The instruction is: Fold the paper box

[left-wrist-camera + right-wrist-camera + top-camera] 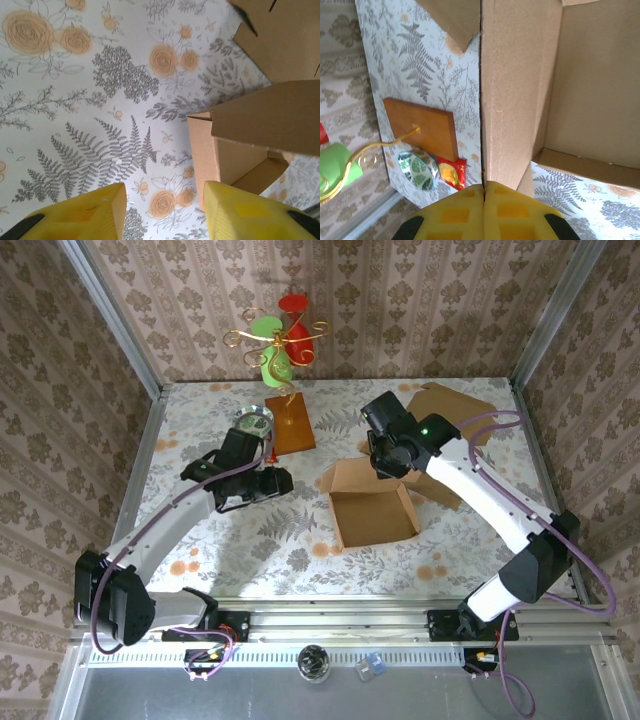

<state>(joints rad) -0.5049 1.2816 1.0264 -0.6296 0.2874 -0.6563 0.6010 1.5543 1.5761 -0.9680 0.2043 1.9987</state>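
Observation:
The brown paper box (370, 505) lies open in the middle of the floral table, its flaps partly raised. My right gripper (387, 458) is at the box's far side, shut on the thin edge of an upright cardboard wall (520, 100); in the right wrist view the yellow fingers (455, 215) meet at that edge, the gripper (484, 192) pinching it. My left gripper (280, 483) hovers left of the box, apart from it. In the left wrist view this gripper (165, 210) is open over bare table, with the box corner (207, 155) just beyond its right finger.
A wooden board (290, 425) carrying a wire ornament with red and green cups stands at the back left, next to a leaf-patterned bowl (254, 423) and a red packet (451, 172). Another flat cardboard piece (450, 405) lies at the back right. Metal frame posts edge the table.

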